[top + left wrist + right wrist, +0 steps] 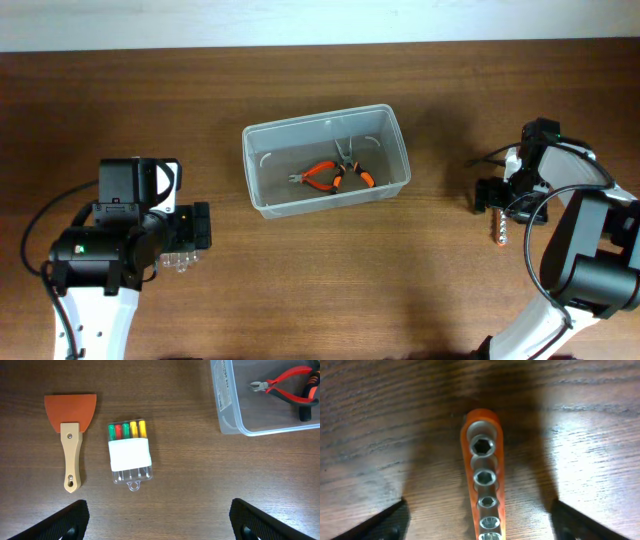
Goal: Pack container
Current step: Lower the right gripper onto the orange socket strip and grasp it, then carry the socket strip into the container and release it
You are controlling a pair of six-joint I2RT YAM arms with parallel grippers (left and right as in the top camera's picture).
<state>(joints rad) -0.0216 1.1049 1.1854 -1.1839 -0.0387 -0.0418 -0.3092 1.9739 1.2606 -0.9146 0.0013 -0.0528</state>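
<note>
Steel sockets fill an orange rail (pixel 482 475) that lies on the wooden desk (pixel 590 435) right under the right wrist camera. Its lower end is cut off by the picture's edge, so the number of sockets cannot be told. The right fingers (pixel 382 522) show only as two dark tips in the bottom corners. They are spread wide, one on each side of the rail and clear of it, holding nothing. From overhead the rail is a small strip partly hidden by the right arm (pixel 580 240).

The left fingers (pixel 60 522) likewise stand wide apart and empty over bare wood. Ahead of them lies a scraper (pixel 70 435) with an orange blade and pale wooden handle. Just beside it is a clear case (pixel 129 452) of coloured-topped pieces behind a white label; what they are is too small to tell. Overhead, the left arm (pixel 110 250) hides the scraper and leaves only an edge of the case visible.

The container (pixel 250 170) stands mid-desk, well apart from both arms. Inside lie orange-handled pliers (pixel 322 177), touching a second tool (pixel 355 170) with dark and orange grips.
</note>
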